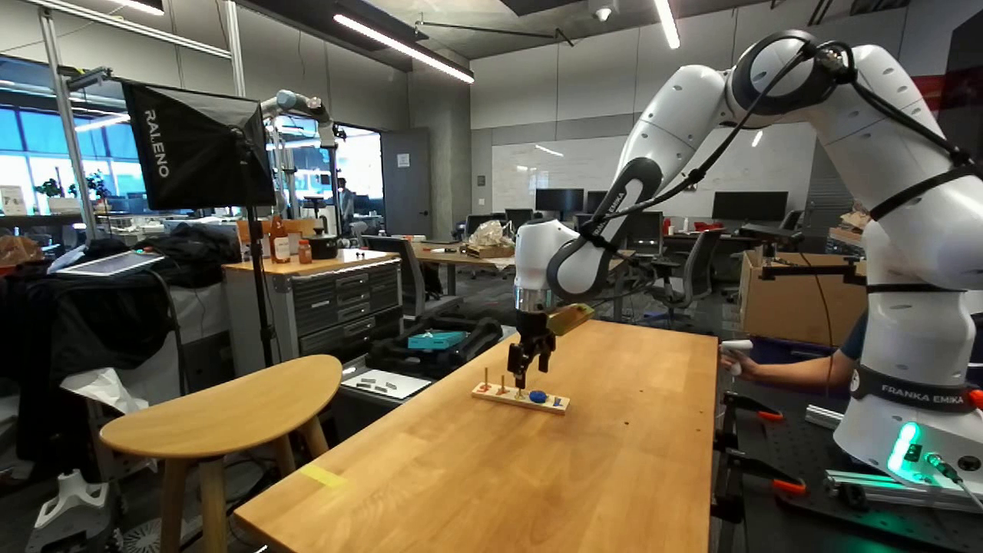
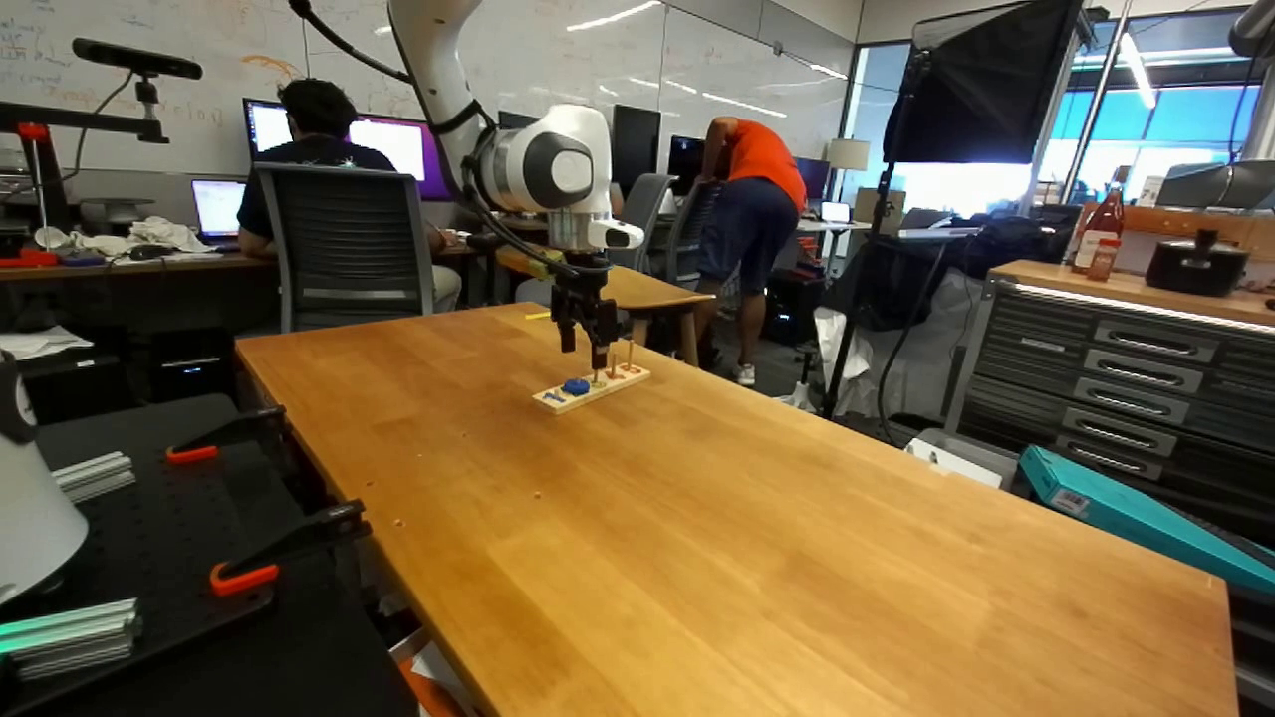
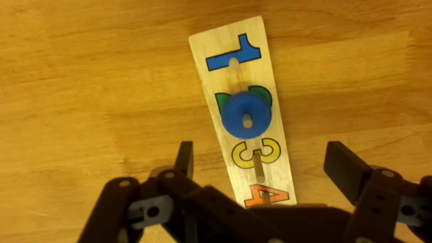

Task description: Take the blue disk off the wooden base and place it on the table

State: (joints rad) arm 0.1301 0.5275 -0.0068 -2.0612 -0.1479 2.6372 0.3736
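Note:
The blue disk [image 3: 234,114] sits flat on the second peg of the wooden base [image 3: 248,78], partly covering a green numeral. The disk also shows in both exterior views [image 1: 537,396] [image 2: 576,386]. The base [image 1: 493,394] lies flat on the table [image 1: 614,468], with several upright pegs and printed numerals; one end is hidden behind the gripper in the wrist view. My gripper [image 1: 533,373] is open and empty, low over the base. In the wrist view its fingertips [image 3: 260,148] stand wide apart on either side of the base, level with the yellow 3, offset from the disk.
A smaller oval table [image 1: 223,407] stands beside the long table. Black clamps with orange tips [image 2: 244,578] grip the table's edge on the robot's side. A person's hand holds a white controller [image 1: 736,349] near that edge. Yellow tape [image 1: 322,475] marks the long table's edge near a corner.

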